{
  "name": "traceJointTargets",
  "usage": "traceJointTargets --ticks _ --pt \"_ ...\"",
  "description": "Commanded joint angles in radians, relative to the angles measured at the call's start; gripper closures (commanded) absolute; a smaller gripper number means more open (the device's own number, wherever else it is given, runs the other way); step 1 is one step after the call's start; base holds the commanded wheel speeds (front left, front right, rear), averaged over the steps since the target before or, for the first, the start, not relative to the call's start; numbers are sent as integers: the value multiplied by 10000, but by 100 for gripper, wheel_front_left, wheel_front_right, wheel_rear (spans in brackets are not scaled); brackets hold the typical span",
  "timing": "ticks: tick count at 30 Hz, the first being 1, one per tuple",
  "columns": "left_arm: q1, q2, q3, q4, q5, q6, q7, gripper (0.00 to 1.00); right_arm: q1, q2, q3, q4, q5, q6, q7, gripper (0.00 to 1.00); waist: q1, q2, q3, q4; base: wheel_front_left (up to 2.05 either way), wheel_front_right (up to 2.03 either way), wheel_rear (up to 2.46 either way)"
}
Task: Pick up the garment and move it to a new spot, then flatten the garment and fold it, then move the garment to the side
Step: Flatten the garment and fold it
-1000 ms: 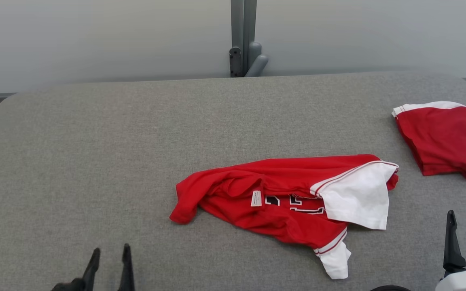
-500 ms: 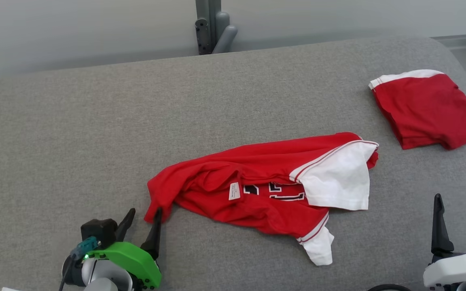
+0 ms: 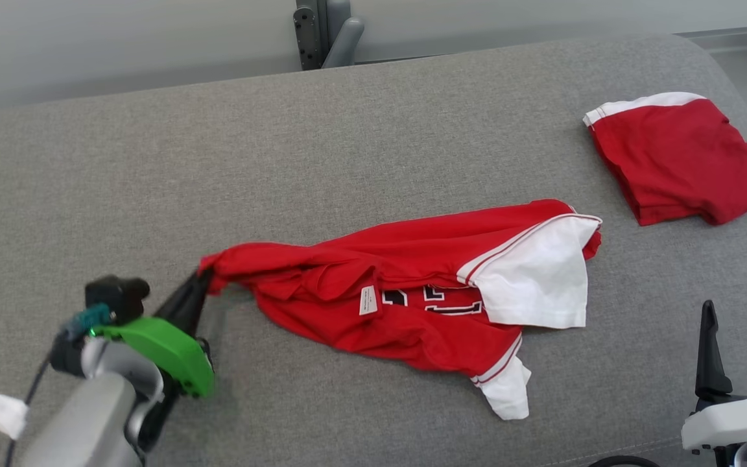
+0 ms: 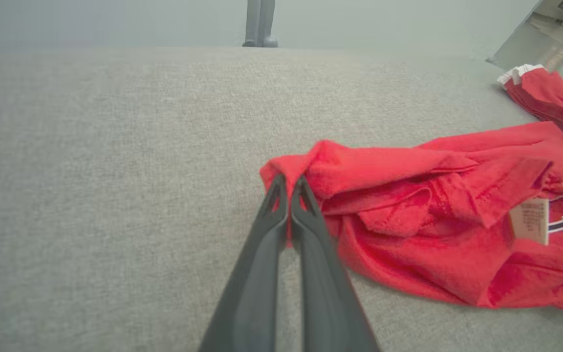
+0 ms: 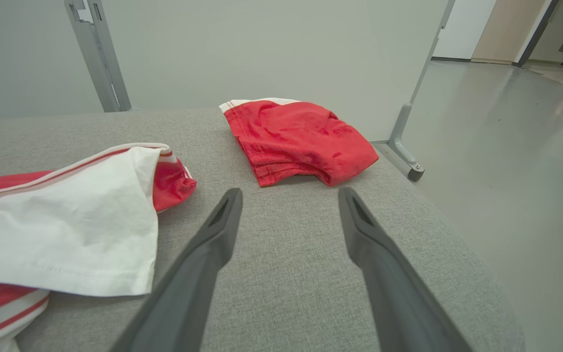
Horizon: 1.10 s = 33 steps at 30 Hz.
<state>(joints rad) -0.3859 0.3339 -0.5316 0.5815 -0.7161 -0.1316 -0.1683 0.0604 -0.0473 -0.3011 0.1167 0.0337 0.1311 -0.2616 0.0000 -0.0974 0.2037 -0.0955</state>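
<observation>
Pickup in hand: left gripper (image 4: 289, 182) clamped on garment (image 3: 406, 259) corner, bulk trailing beyond jaws. Right gripper (image 3: 736, 310) parted, empty. Next: draw corner toward the front to spread garment, let go.

The garment (image 3: 412, 285) is a red jersey with white, red-striped sleeves, dark lettering and a small white label, lying crumpled across the middle of the head view on the grey worktop (image 3: 347, 130). One white sleeve lies folded over its right end. Its left tip tapers to a point, pinched between the closed fingers (image 4: 271, 215) of the left gripper (image 3: 201, 279).
</observation>
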Motion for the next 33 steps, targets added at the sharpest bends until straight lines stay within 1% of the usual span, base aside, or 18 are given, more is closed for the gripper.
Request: traceJointTargets --ticks 1,4,10,15,18,20,23,25,26,28,29,32,33 --pt "-534 342 -86 -178 66 10 94 100 -25 -27 1 3 41 -6 -11 0 0 0 15 27 0 0 0" --pt "-1578 971 -514 -552 415 10 438 100 -128 -29 38 47 66 -6 -11 0 0 0 29 20 0 0 0" --pt "-3708 1954 -1457 -1133 810 10 1197 100 -271 -27 119 175 182 -8 -11 0 0 0 26 -196 0 0 0" --pt "-4959 2543 -2295 -1745 636 11 1723 100 -267 -29 60 250 314 -6 -11 0 0 0 -16 -332 0 0 0" --pt "-5089 2914 -2531 -2272 170 11 1975 100 -200 -30 16 301 393 -8 -11 0 0 0 -61 -385 0 0 0" --pt "-4647 3296 -2718 -2857 -254 11 2247 100 -142 -29 -27 334 467 -6 -11 0 0 0 -97 -402 0 0 0" --pt "-3565 4191 -3014 -4073 -839 18 2715 100 -12 -27 -83 397 538 -6 -11 0 0 0 -146 -371 0 0 0" --pt "-2525 4802 -3165 -5047 -1221 215 2958 100 76 -30 -175 430 556 -6 -11 0 0 0 -172 -259 0 0 0" --pt "-1939 5053 -3241 -5492 -1499 355 3029 100 138 -30 -200 454 551 -6 -11 0 0 0 -185 -182 0 0 0" --pt "-749 5627 -3378 -6335 -1853 865 3081 100 221 -27 -249 498 531 -8 -11 0 0 0 -188 -13 0 0 0" --pt "-177 5799 -3450 -6653 -2096 1125 3012 100 217 -29 -248 505 525 -6 -11 0 0 0 -176 80 0 0 0" --pt "1261 5927 -3742 -7188 -2410 1809 2659 100 154 -26 -179 519 470 -6 -11 0 0 0 -81 411 0 0 0" --pt "1627 5819 -3867 -7219 -2499 1972 2529 100 95 -29 -149 532 461 -6 -11 0 0 0 -47 508 0 0 0"
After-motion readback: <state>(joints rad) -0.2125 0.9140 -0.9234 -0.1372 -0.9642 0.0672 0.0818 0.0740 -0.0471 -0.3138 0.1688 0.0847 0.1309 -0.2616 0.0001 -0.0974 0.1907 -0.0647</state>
